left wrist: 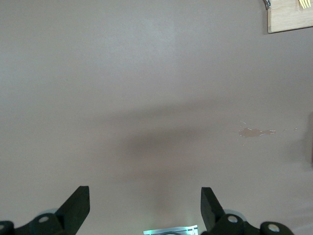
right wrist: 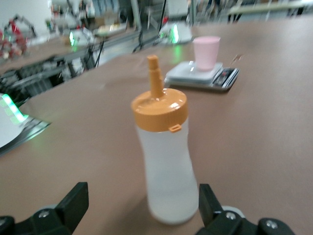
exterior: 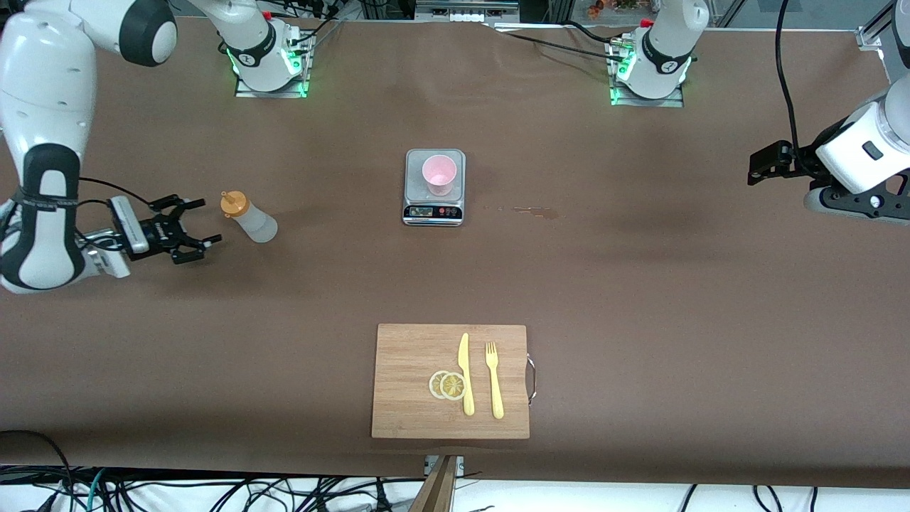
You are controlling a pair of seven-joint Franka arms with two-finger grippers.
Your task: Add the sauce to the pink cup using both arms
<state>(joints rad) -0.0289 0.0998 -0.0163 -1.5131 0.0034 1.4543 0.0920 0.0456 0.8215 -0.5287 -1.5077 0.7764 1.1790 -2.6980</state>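
Reaching low, right gripper (exterior: 186, 231) gapes beside the sauce (exterior: 249, 217).

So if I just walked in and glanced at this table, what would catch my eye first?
Probably the pink cup standing on a small kitchen scale mid-table. Next, the sauce bottle with its orange cap, upright toward the right arm's end, where the open right gripper sits right beside it. Nearest the front camera lies a wooden cutting board with a yellow knife, fork and two lemon slices; the left gripper waits, open, over bare table.

Kitchen scale (exterior: 434, 186), cutting board (exterior: 412, 384), knife (exterior: 466, 373), fork (exterior: 493, 379), lemon slices (exterior: 448, 385)
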